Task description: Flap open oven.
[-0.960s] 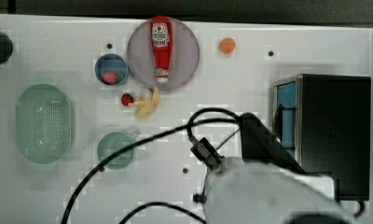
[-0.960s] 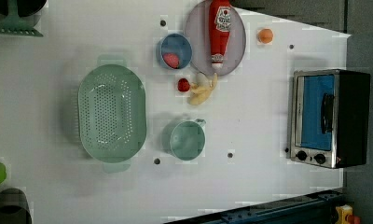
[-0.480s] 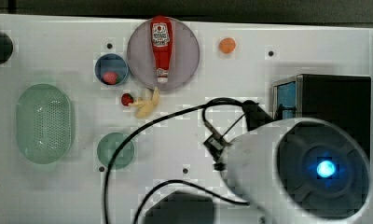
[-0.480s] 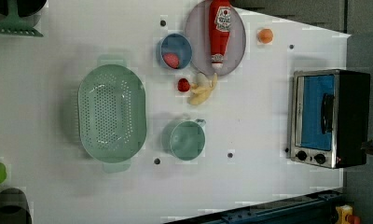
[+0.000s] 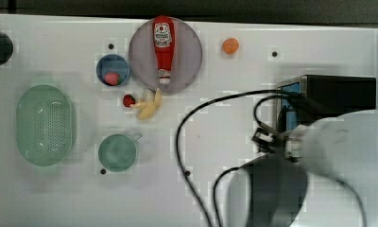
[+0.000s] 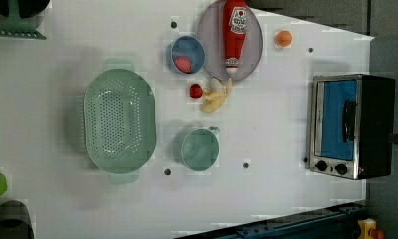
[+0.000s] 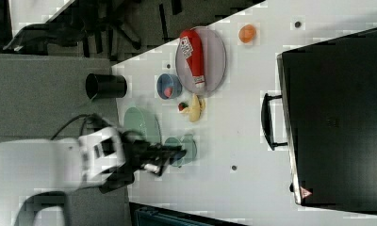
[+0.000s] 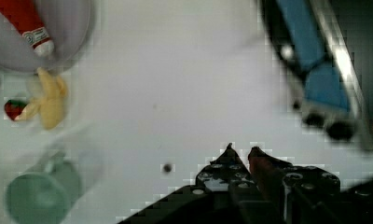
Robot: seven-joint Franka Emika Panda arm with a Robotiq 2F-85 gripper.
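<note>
The gripper — nearly pressed together, holding nothing — hangs over bare table; the oven stands apart.

The boxy toaster oven with black top, silver metal front frame and blue-tinted flap door stands on the white table at the left view's right edge. Its door is shut, a dark handle across the glass. Two small black knobs sit beside the door on the frame.

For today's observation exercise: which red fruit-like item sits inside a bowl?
The red one in the blue bowl, at; the other lies on the bare table beside the banana.
</note>
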